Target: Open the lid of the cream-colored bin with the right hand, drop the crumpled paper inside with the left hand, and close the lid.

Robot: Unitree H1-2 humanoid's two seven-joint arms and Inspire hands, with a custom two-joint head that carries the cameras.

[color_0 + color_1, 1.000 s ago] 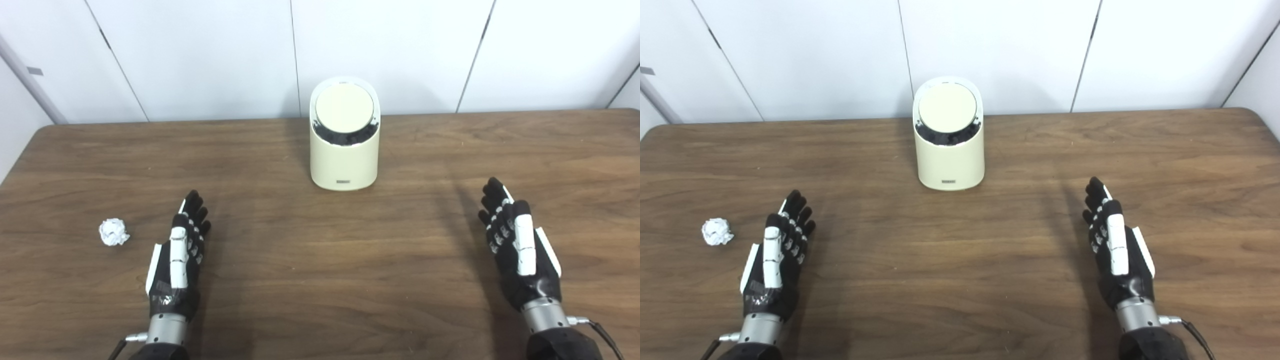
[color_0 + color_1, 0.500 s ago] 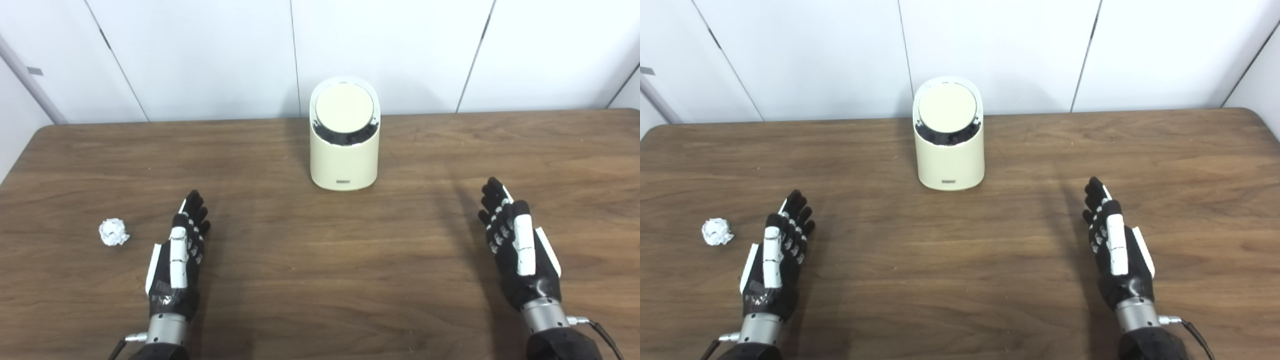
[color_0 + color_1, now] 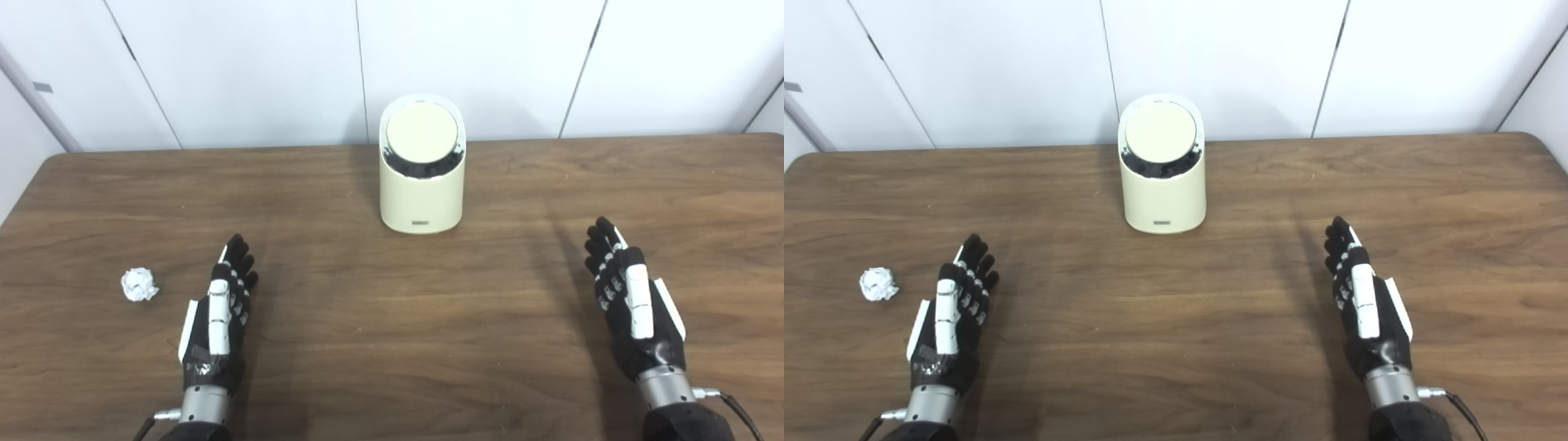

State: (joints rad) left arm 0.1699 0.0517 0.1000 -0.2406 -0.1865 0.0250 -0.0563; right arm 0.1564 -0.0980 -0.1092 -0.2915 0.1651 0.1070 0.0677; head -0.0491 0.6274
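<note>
Cream bin stands at the table's far edge, lid tilted toward me, a dark gap under it that I can't read. My left hand and right hand show fingers straight and apart, holding nothing, forearms cut off below. Paper lies just left of my left hand, untouched.

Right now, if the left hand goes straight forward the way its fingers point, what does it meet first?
Nothing close: the left hand points up the bare table, passing left of the bin. The paper ball lies off to its left, out of line.
</note>
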